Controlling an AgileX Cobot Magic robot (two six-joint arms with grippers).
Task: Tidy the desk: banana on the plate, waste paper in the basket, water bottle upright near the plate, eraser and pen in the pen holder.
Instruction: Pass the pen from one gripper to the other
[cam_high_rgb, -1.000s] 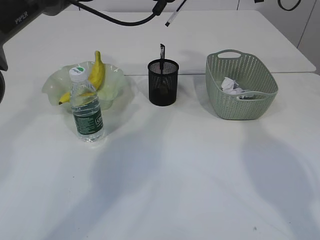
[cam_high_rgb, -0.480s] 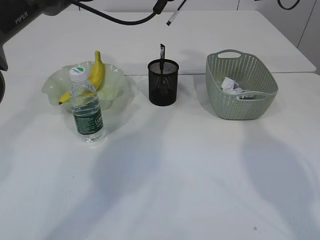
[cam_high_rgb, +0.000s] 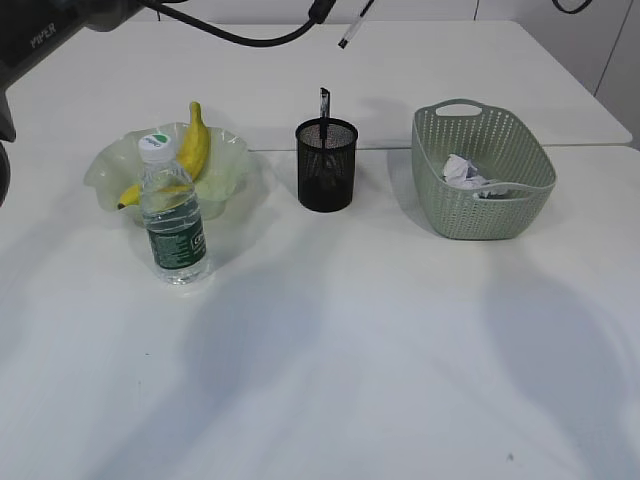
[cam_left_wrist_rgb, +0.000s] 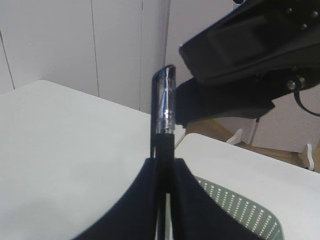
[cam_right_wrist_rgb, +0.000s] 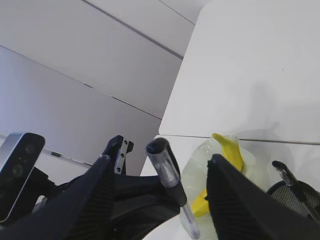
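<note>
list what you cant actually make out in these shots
- Eraser: not visible in any view; the mesh of the pen holder hides its contents, apart from one pen sticking out.
- Left claw: the top edge of the exterior view cuts it off; only the tip of its pen shows.
- Right claw: outside the exterior view.
- Waste paper: partly hidden by the basket wall.

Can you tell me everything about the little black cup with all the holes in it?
The black metal mesh pen holder is a round, see-through cup with a solid rim and dark base. It stands upright on the white desk, between the wavy green plate and the sage-green basket, touching neither. One dark pen already stands inside, poking above the rim. Nothing grips it.
</note>
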